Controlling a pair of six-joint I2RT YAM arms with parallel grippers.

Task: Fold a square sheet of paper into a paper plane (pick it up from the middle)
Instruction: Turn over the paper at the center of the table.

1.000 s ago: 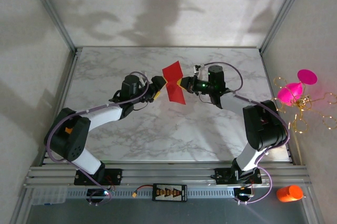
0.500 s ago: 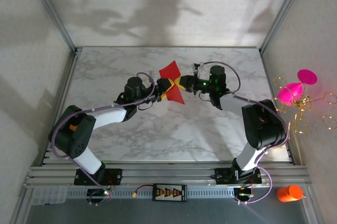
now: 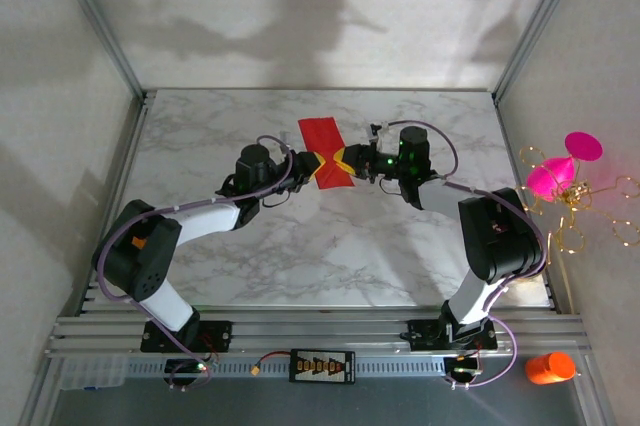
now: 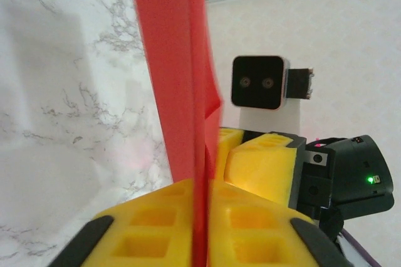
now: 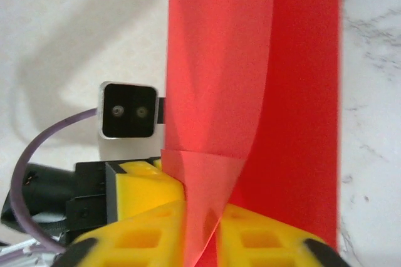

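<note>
Mid-fold above the white marble-patterned table [image 3: 300, 236]: I hold the thin, bright red sheet of paper [image 3: 324, 140] in the air between my two arms, over the far middle of the table. From above it reads as a narrow folded band reaching out from my hands toward both the far and the near edge, not yet a pointed dart.

My left hand [image 4: 200, 199] is closed on the left side of the sheet. In its wrist view the yellow pads press together with the red layers clamped edge-on between them, and the paper stands up straight from the grip. My right hand [image 5: 202, 220] meets it head-on from the other side, fingertips just beside those of the left. The paper runs down between its yellow pads and one layer curls loosely to one side, but I cannot tell whether those pads are pinching the sheet or only standing around it.

I judge this to be a handover between folds, roughly the middle of the job, with the plane's nose and wings yet to be made. The next move calls for one hand to keep the crease pinned while the other takes a fresh hold, without tugging or tearing the flimsy paper.
</note>
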